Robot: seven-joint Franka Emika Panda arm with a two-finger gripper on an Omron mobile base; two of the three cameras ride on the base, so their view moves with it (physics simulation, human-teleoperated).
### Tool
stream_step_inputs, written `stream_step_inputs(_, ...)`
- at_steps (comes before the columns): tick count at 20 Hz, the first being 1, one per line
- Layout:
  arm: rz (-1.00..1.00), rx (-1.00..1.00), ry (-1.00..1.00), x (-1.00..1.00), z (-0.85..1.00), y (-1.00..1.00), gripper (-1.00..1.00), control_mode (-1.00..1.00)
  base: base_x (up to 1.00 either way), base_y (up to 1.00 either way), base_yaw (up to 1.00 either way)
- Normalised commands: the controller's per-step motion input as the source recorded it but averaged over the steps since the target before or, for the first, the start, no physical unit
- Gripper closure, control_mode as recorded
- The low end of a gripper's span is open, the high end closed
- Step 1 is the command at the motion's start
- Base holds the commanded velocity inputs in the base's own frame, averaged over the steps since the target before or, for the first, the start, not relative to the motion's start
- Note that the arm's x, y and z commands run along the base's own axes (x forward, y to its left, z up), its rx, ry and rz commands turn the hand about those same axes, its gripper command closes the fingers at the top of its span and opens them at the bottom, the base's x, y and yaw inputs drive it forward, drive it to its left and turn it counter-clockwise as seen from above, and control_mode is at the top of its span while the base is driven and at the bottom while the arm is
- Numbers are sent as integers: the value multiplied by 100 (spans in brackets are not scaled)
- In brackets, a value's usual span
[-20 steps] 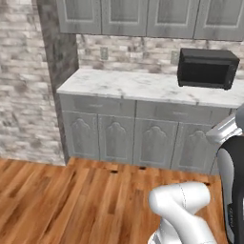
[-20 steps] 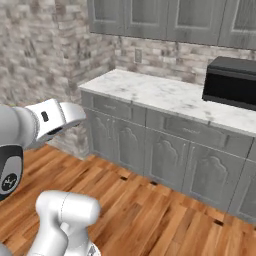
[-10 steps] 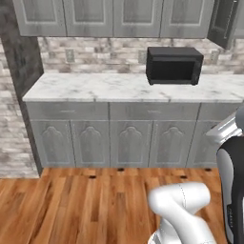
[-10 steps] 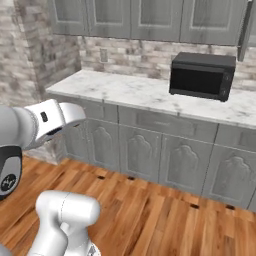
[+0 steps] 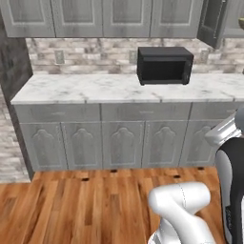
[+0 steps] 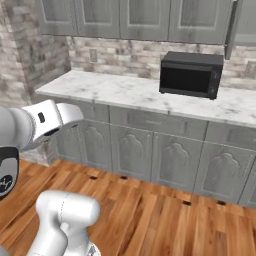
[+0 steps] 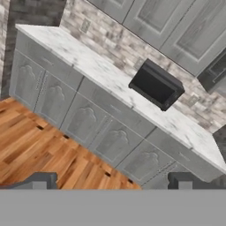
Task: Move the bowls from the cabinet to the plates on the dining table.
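I'm facing a run of kitchen wall. A white marble counter [image 5: 95, 88] stretches across on squat grey cupboards [image 5: 124, 143] with carved fronts, and a black microwave [image 5: 164, 65] sits on it toward the right, against the stone backsplash [image 5: 81, 55]. Warm wood floor [image 5: 71, 205] lies below. Grey panelled wall cabinets [image 5: 100, 16] line the top. At the upper right one door [image 5: 212, 21] hangs ajar, and I catch a sliver of what may be a bowl [image 5: 241, 21] at the frame edge; I can't be sure. My gripper [image 7: 112, 181] has its fingertips [image 7: 44, 180] spread wide with nothing between them.
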Motion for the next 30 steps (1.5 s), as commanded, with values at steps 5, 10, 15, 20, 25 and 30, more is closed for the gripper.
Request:
stream_step_inputs(5, 0, 0, 0, 0, 0, 0, -100, 100, 29, -35, 0)
stream_step_inputs(10, 0, 0, 0, 0, 0, 0, -100, 100, 33, -37, 0)
stream_step_inputs(15, 0, 0, 0, 0, 0, 0, -100, 100, 35, -44, 0)
stream_step_inputs(20, 0, 0, 0, 0, 0, 0, -100, 100, 36, -49, 0)
stream_step_inputs(25, 0, 0, 0, 0, 0, 0, -100, 100, 40, -56, 0)
stream_step_inputs(30, 0, 0, 0, 0, 0, 0, -100, 100, 39, -52, 0)
